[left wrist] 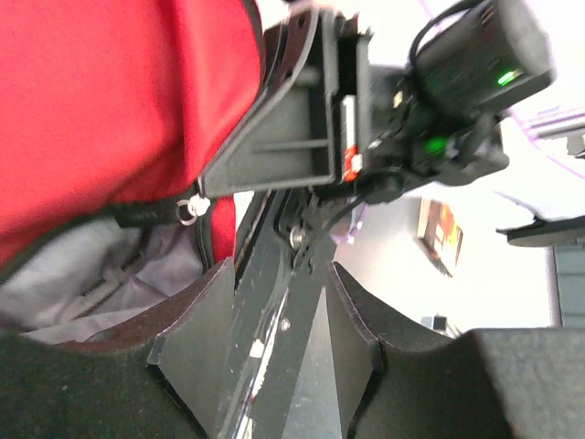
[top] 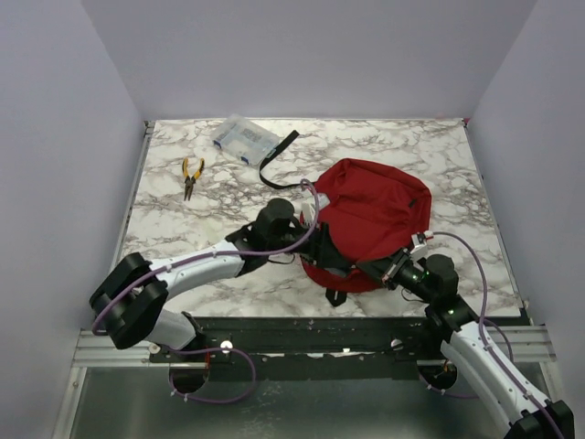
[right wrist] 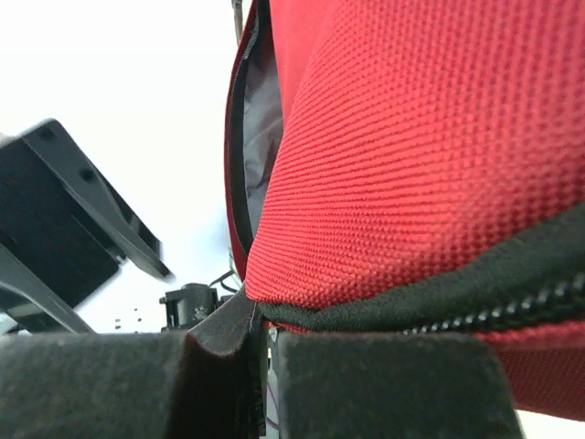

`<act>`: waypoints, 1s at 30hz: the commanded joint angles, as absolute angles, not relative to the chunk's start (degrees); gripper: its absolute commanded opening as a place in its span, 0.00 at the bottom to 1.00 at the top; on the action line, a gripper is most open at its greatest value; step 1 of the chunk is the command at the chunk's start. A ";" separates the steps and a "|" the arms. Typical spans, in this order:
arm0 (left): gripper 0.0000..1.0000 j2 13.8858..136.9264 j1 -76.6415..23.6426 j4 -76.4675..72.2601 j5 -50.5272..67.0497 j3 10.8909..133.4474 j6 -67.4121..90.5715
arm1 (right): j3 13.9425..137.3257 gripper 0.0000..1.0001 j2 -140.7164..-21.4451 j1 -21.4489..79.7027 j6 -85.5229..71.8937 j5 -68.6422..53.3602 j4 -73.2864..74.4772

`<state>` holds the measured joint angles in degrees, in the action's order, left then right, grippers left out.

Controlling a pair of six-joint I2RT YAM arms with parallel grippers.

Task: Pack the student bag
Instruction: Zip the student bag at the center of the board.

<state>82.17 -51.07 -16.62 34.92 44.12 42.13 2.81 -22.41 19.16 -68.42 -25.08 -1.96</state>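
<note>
The student bag (top: 377,215), dark red with black trim, lies right of the table's middle. My left gripper (top: 322,241) is at the bag's near-left edge. In the left wrist view its fingers (left wrist: 196,315) stand open with nothing between them, beside the bag's mouth, where grey lining (left wrist: 73,279) and a zip pull (left wrist: 189,208) show. My right gripper (top: 391,267) sits at the bag's near rim. In the right wrist view my right gripper (right wrist: 265,334) is shut, with the bag's black zip edge (right wrist: 366,309) pinched in the seam under the red fabric (right wrist: 411,155).
Yellow-handled pliers (top: 191,175) lie at the far left of the marble table (top: 183,238). A clear plastic box (top: 244,137) stands at the back, with a black strap (top: 277,157) trailing from the bag beside it. The right arm's wrist (left wrist: 439,91) hangs close ahead of my left gripper.
</note>
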 commanded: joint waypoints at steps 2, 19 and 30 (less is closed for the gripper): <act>0.50 77.59 -45.42 -16.34 39.91 45.50 39.65 | -2.49 0.01 -22.57 19.16 -68.01 -28.55 -18.35; 0.50 98.31 -45.30 -14.41 51.24 56.95 32.59 | -2.37 0.01 -18.65 19.15 -66.86 -31.70 -15.94; 0.44 97.54 -47.31 -15.89 57.66 54.58 31.73 | -2.39 0.01 -18.89 19.16 -66.79 -31.36 -15.14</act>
<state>100.09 -45.52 -14.17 51.77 57.32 32.95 0.51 -19.29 19.11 -67.40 -30.35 -12.34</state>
